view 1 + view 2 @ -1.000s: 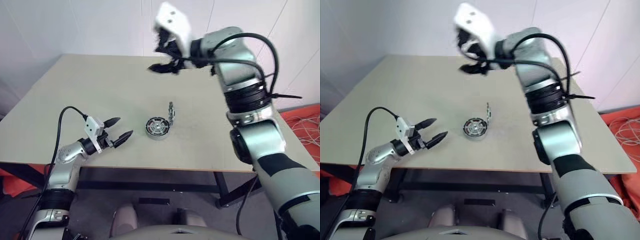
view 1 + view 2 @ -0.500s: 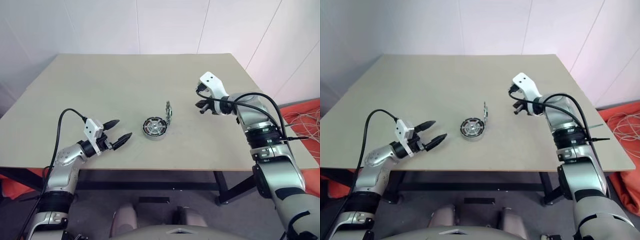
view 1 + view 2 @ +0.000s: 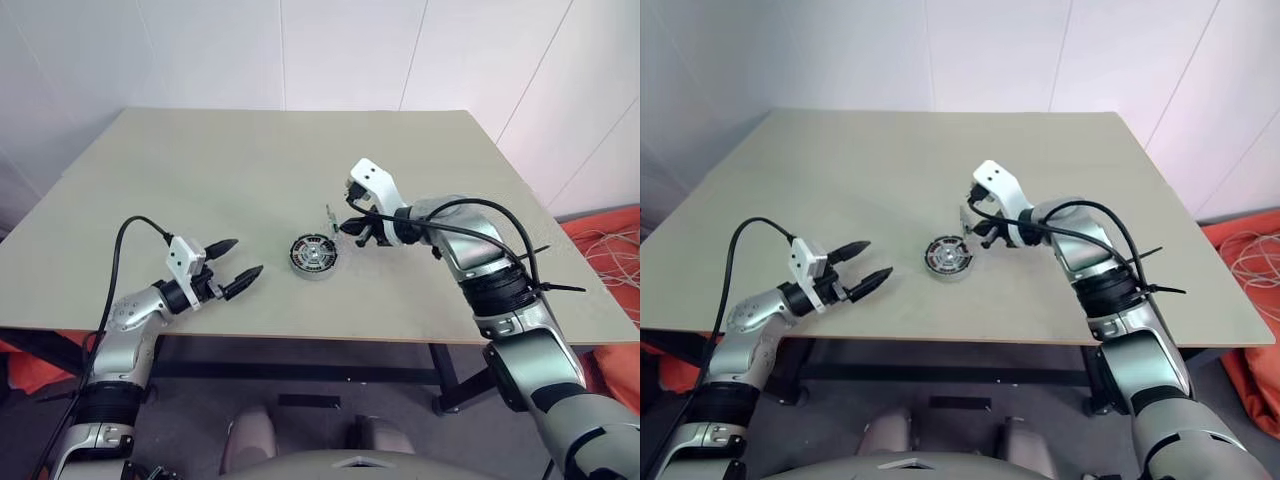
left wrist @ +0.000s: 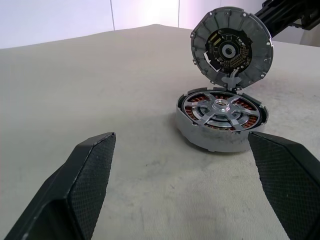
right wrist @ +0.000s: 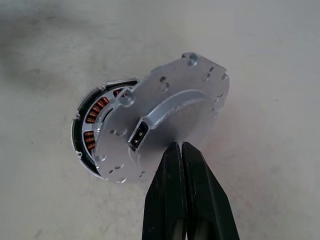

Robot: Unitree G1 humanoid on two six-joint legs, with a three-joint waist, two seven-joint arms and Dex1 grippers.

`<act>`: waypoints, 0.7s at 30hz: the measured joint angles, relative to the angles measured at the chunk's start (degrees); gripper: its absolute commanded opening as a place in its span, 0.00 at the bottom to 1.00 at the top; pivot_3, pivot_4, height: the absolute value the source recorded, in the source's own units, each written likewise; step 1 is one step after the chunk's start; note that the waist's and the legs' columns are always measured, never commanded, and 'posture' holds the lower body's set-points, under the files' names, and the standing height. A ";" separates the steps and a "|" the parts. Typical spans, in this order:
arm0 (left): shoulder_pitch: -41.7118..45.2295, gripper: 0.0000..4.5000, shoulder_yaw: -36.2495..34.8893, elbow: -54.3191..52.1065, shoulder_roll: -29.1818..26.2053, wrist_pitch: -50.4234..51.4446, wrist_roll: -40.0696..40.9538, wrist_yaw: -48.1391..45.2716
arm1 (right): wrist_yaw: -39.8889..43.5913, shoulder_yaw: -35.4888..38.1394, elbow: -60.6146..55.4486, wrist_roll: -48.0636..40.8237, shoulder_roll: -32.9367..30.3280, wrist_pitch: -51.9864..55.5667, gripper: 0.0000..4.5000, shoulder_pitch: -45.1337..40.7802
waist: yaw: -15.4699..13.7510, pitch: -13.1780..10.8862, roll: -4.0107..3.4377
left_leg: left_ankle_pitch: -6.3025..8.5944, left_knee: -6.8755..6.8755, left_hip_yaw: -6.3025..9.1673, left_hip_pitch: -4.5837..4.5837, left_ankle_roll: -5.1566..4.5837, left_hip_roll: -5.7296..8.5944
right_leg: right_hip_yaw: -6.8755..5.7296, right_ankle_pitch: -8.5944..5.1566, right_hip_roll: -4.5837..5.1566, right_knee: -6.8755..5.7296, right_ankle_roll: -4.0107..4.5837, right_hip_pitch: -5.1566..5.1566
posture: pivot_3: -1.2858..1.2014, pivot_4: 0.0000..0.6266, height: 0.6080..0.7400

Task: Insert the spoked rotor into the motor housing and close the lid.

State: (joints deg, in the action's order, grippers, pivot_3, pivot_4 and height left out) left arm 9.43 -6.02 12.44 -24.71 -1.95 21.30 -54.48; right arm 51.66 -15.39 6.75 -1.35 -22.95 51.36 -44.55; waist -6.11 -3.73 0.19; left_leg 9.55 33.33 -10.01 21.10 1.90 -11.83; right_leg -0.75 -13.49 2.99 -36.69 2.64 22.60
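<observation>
Left wrist view shows the spoked rotor (image 4: 223, 106) already seated in the motor housing (image 4: 220, 135) on the worktop (image 4: 100, 100), ahead of my left claw (image 3: 238, 263), whose fingers stand wide apart and empty. The lid (image 4: 231, 49) stands nearly upright on the housing's far edge. My right claw (image 5: 181, 159), fingers pressed together and holding nothing, sits just behind the lid's back face. To close well, I judge I should push high on that back face, gently, so the lid tips over the housing without sliding it, then press flat.
</observation>
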 measured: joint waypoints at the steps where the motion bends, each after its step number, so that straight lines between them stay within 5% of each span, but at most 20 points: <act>1: 0.02 1.00 0.00 0.01 0.00 -0.01 0.00 0.00 | -0.35 -0.38 0.25 0.00 0.28 -0.22 0.00 -0.07 | 0.01 0.00 0.00 | 0.00 -0.01 0.00 0.00 0.00 0.00 | 0.00 0.00 0.00 0.00 0.00 0.00 | 0.52 0.00 1.00; 21: 0.63 1.00 0.01 0.99 0.08 -0.35 -0.01 -0.01 | -1.76 -8.21 -0.19 -0.86 3.97 -2.86 0.00 2.80 | 0.25 0.02 0.03 | -0.01 -0.02 0.03 -0.05 0.02 0.00 | 0.01 -0.16 0.00 0.00 -0.28 -0.04 | 0.52 0.00 1.00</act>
State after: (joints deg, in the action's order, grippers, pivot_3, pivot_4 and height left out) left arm 10.06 -6.01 13.42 -24.64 -2.30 21.29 -54.49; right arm 49.89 -23.61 6.56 -2.21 -18.97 48.50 -41.75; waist -5.86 -3.71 0.22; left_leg 9.54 33.31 -9.98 21.04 1.93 -11.83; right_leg -0.74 -13.65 2.99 -36.69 2.35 22.56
